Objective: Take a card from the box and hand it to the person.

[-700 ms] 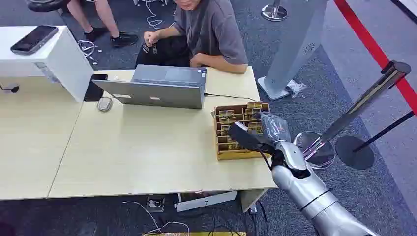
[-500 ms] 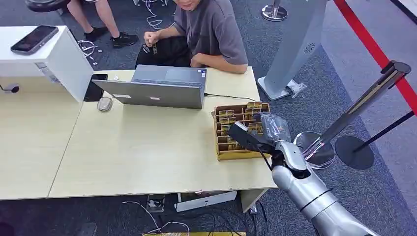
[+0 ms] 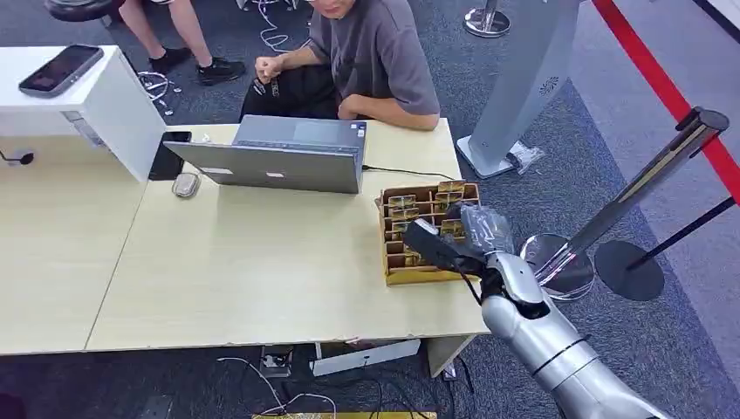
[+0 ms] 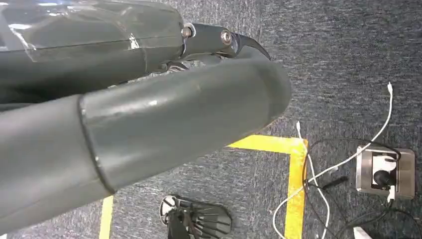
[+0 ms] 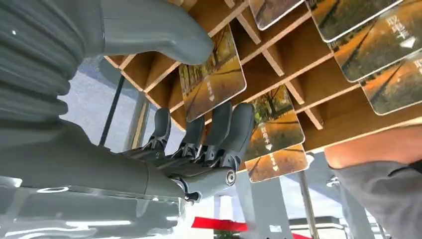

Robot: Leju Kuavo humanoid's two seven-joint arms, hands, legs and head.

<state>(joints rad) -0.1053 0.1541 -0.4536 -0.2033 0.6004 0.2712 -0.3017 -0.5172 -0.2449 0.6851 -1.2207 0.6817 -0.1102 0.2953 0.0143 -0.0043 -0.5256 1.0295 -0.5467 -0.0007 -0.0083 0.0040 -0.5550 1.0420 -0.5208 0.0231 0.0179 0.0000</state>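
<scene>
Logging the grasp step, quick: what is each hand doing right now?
Left hand: cannot be told; its fingers are mostly hidden.
Right hand: open, thumb and fingers on either side of a card in the box, not clearly gripping it.

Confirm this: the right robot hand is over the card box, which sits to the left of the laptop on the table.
Not quite. In the head view the right robot hand is over the card box, but the box sits to the right of the laptop, near the table's right edge.
</scene>
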